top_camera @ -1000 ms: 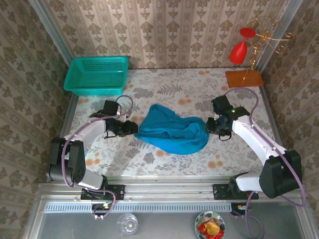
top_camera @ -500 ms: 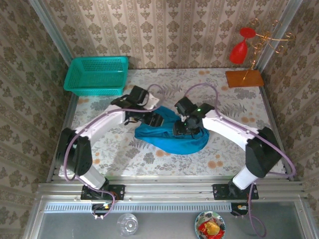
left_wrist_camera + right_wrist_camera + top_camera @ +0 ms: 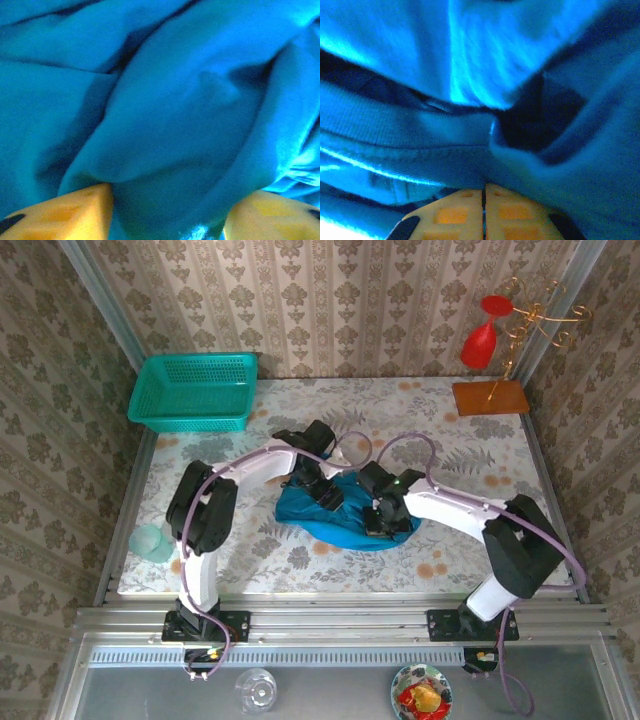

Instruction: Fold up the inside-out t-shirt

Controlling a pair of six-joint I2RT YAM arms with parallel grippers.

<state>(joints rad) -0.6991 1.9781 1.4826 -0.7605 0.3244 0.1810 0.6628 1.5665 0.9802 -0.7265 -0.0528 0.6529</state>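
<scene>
Setting, top view: patterned wallpaper (image 3: 350,300) on three sides, enclosing a floral-print table (image 3: 470,470).
Far left corner, top view: teal mesh basket (image 3: 195,390), standing well apart from the cloth.
Far right corner, top view: red glass (image 3: 480,342) hanging upside down on a gold wire stand (image 3: 530,315) with a wooden base.
Left edge, top view: pale green cup (image 3: 152,542) beside the left arm's base.
T-shirt, top view: t-shirt (image 3: 345,530) lies bunched in a crumpled heap at the middle of the table, not flat and with no clean fold visible.
Left gripper, top view: left gripper (image 3: 325,495) is down on the heap's left half, arm reaching in from the left.
Right gripper, top view: right gripper (image 3: 380,520) is down on the heap's right half, close beside the left one.
Left wrist view: both yellow fingers (image 3: 65,215) stand spread, with a thick rounded roll of blue cloth bulging between them. Whether they squeeze it cannot be told.
Right wrist view: the two yellow fingers (image 3: 460,212) are pressed together, with only a thin dark seam between the pads. A hemmed edge of the shirt lies right at their tips. Whether any cloth is caught there cannot be told.
</scene>
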